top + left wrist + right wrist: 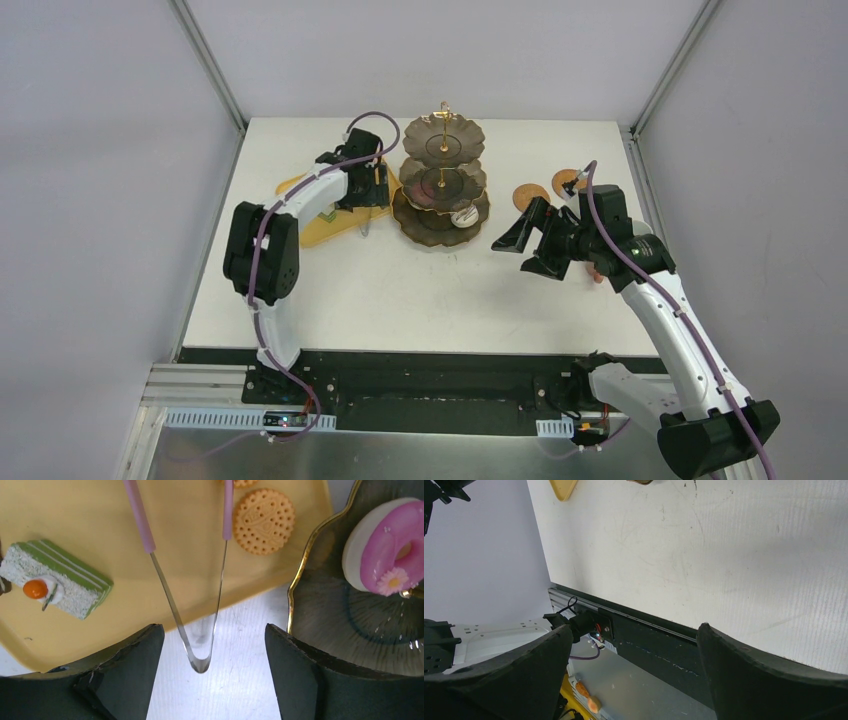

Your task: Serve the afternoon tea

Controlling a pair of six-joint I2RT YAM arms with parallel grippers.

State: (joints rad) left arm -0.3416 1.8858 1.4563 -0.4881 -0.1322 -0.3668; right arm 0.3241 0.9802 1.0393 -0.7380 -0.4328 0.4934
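The dark three-tier scalloped stand (443,180) with its gold rod stands at the table's back middle. A pink-iced donut (390,550) lies on its bottom tier (325,610). My left gripper (368,190) is open at the yellow tray (320,225), left of the stand. In the left wrist view its jaws (214,645) stand wide apart on either side of the bent end of metal tongs (200,645) with pink handles, not touching them. A green layered cake slice (55,577) and an orange cookie (263,521) lie on the tray (100,520). My right gripper (525,250) is open and empty, right of the stand.
Two round woven coasters (530,195) (570,180) lie at the back right, behind the right gripper. Something pinkish (597,274) shows beside the right arm, mostly hidden. The right wrist view shows bare white table (724,555) and its dark front edge (659,630).
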